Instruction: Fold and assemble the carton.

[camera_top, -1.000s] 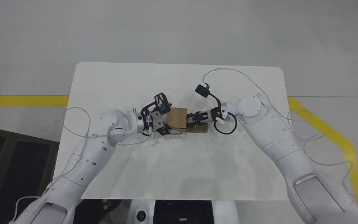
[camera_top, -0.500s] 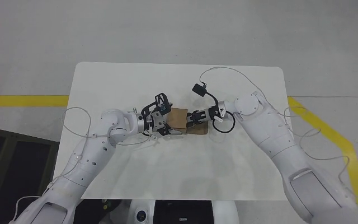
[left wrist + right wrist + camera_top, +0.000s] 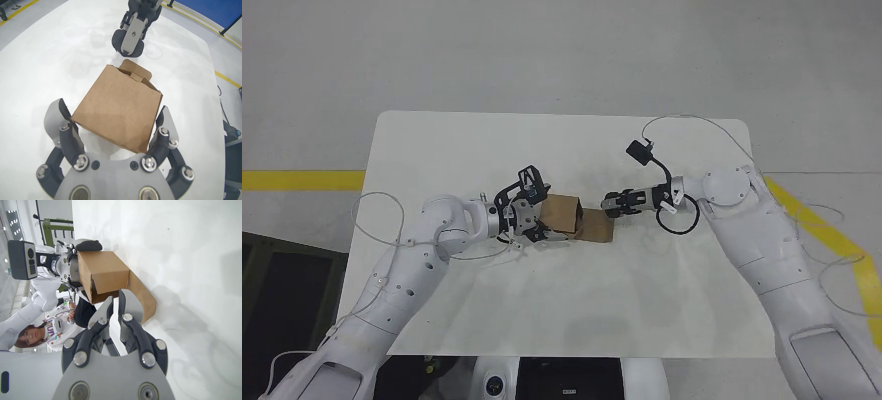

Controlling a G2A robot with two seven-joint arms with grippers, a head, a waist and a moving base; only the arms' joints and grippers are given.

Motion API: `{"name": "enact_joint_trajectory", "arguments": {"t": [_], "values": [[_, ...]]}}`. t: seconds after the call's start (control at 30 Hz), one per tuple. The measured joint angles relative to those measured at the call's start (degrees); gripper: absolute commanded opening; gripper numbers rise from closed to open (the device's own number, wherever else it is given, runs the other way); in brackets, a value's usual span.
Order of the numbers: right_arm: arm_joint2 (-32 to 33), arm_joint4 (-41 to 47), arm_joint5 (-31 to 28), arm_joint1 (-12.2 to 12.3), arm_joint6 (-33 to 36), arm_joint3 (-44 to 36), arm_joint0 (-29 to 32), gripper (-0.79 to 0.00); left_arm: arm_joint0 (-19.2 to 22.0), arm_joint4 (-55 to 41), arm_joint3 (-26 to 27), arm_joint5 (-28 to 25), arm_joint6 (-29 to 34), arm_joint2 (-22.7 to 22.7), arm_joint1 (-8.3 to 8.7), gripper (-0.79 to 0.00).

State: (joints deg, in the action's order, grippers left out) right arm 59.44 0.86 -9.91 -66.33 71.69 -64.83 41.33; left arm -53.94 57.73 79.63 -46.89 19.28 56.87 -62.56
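Accordingly, I recorded the brown carton point(image 3: 562, 213) held in the air above the middle of the white worktop point(image 3: 662, 300). The left pincer point(image 3: 532, 212) was clamped on the carton's closed end, with one finger point(image 3: 63, 111) pressed to each side wall. In the left wrist view the carton's point(image 3: 117, 106) upper panel was flat and undented. At the far end a tuck flap with rounded corners stood out past partly folded inner flaps. In the right wrist view the carton's point(image 3: 102, 270) long flap stuck out above the worktop. The right pincer point(image 3: 610, 203) sat just beside that open end. Its fingers were drawn to a narrow slit and gripped nothing point(image 3: 116, 298). I could not confirm contact between it and the flap.
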Motion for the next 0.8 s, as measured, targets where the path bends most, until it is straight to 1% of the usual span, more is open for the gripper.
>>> {"name": "enact_joint_trajectory", "arguments": {"t": [0.1,0.17,0.23,0.33,0.6,0.8], "values": [[3.35,-2.45,4.67,1.58,0.75,-4.80,3.58,-0.625,-0.09,0.13,0.07,0.10,-0.17,0.13,0.03,0.000],[5.03,-3.67,7.28,2.39,1.06,-7.66,6.09,-0.585,-0.15,0.14,0.11,0.14,-0.27,0.25,0.05,0.000],[5.67,-3.57,8.14,2.72,0.94,-9.35,7.88,-0.560,-0.17,0.13,0.12,0.13,-0.29,0.30,0.06,0.000],[5.37,-3.31,8.47,2.82,-0.16,-10.19,9.47,-0.545,-0.17,0.17,0.15,0.14,-0.43,0.32,0.06,0.000],[1.54,-2.91,7.37,1.92,-2.20,-6.23,7.74,-0.533,-0.15,0.27,0.03,0.08,-0.65,0.23,0.02,0.000],[-1.04,-1.03,5.79,1.06,-2.68,-4.00,6.19,-0.526,-0.21,0.06,0.14,0.07,-0.39,0.39,0.06,0.000]]}}
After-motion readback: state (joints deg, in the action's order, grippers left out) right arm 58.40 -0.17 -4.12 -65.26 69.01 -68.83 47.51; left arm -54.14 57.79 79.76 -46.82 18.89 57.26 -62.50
